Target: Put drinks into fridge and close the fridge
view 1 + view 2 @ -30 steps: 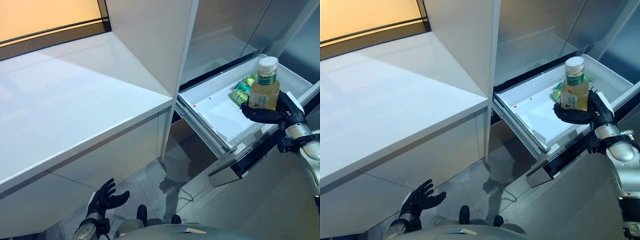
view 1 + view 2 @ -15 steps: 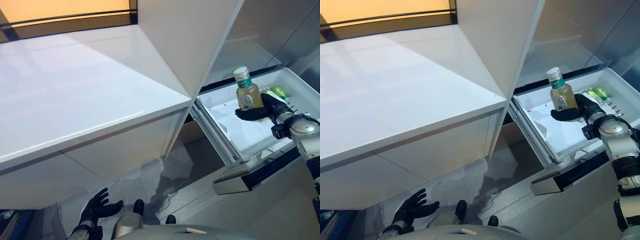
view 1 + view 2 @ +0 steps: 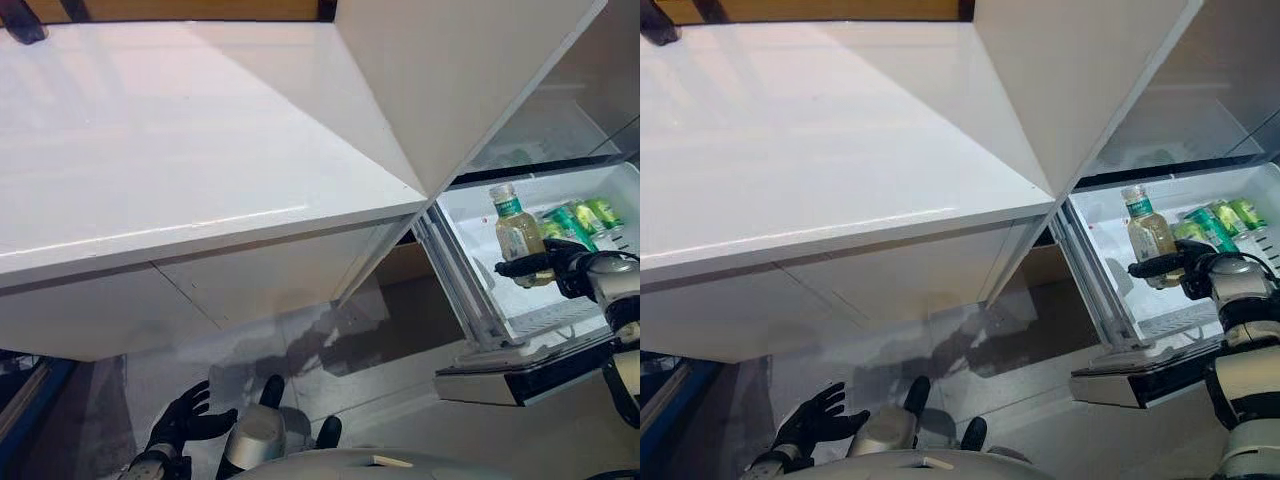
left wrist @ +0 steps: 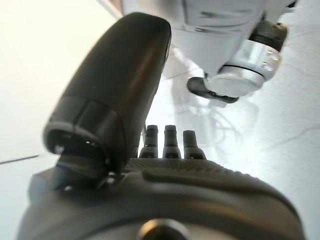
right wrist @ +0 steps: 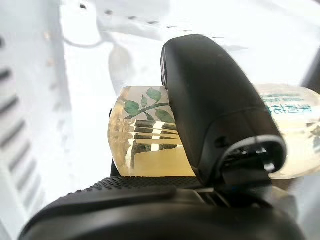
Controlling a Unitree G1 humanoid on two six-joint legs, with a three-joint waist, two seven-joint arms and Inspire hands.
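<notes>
The right hand [image 3: 548, 266] is clamped on the bottle [image 3: 516, 232]: in the right wrist view the thumb [image 5: 215, 110] lies across its clear body. The bottle is tipped toward lying flat, its cap pointing away toward the back, over the white floor of the open fridge drawer [image 3: 470, 215]. The floor lies straight below the hand, so I judge the coming move is a short way down.

Beyond the hand, deeper in the drawer, lie the green cans [image 3: 572, 220], near the bottle but apart from it. Toward the bench [image 3: 180, 150] the drawer floor is free, so there is room on that side. The drawer front edge [image 3: 520, 362] lies under the forearm.

The left hand [image 3: 810, 422] hangs low over the floor with relaxed, spread fingers, far from the drawer; the right one is clearly nearer.
</notes>
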